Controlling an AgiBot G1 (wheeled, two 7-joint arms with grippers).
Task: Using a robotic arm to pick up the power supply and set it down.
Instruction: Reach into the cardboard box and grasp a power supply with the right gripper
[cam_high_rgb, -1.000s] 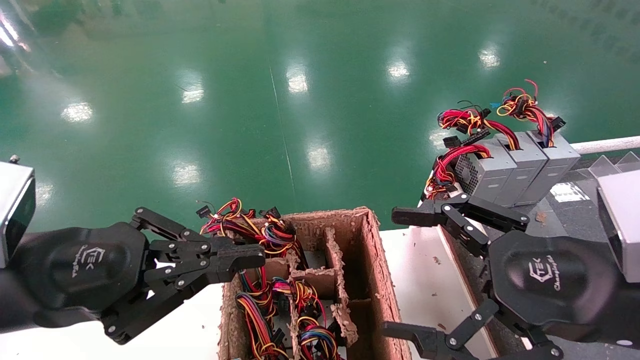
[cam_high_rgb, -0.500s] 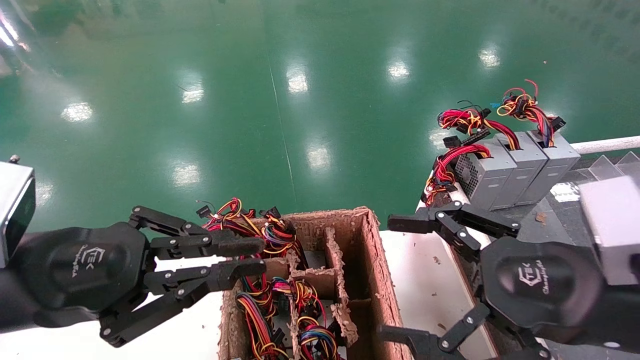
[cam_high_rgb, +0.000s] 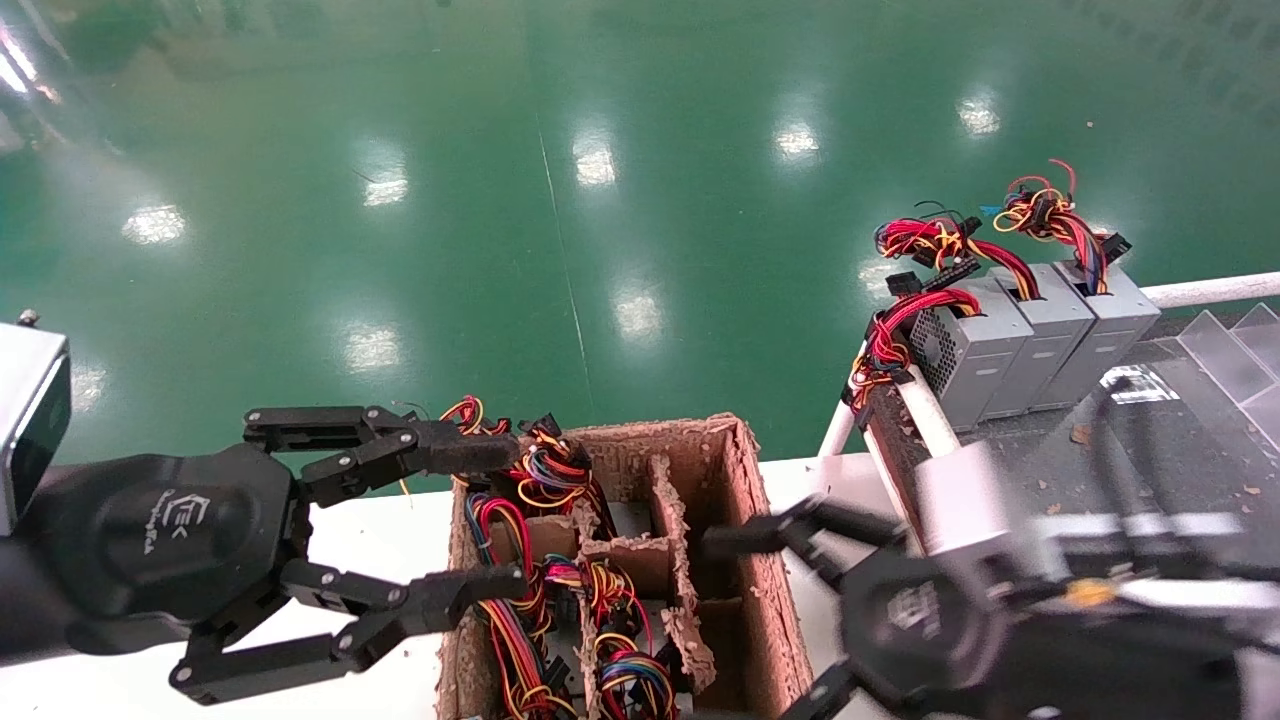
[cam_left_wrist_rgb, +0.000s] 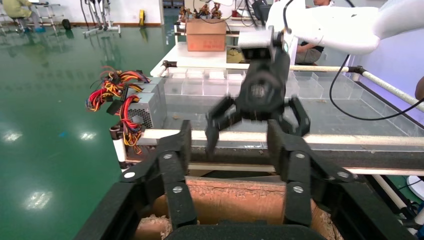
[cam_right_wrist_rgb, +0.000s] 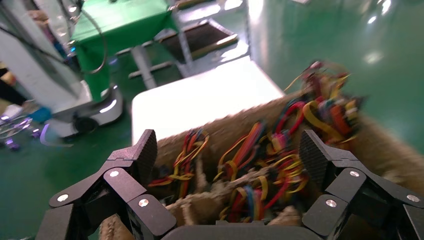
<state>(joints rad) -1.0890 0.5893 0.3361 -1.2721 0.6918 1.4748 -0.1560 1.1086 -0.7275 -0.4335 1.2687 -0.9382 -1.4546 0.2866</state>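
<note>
Head view: left black jointed-link gripper (cam_high_rgb: 495, 520) spread wide over frayed brown cardboard divider box (cam_high_rgb: 745, 520); right black gripper (cam_right_wrist_rgb: 227, 165) likewise spread, empty.

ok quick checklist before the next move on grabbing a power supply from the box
1. Left gripper open: ok, jaws spread wide at the box's left edge.
2. Right gripper open: ok, jaws apart in its wrist view, facing the wires in the box.
3. Right gripper settled: not ok, it shows blurred in the head view, beside the box's right wall.
4. Target power supply visible in the box: cannot tell, only wire bundles show in the left compartments; no grey case seen.
5. Jaws clear of wires: cannot tell, the left jaws frame a bundle at the box's corner.
6. Placed power supplies upright on the right-hand table: ok, three stand side by side.
</note>
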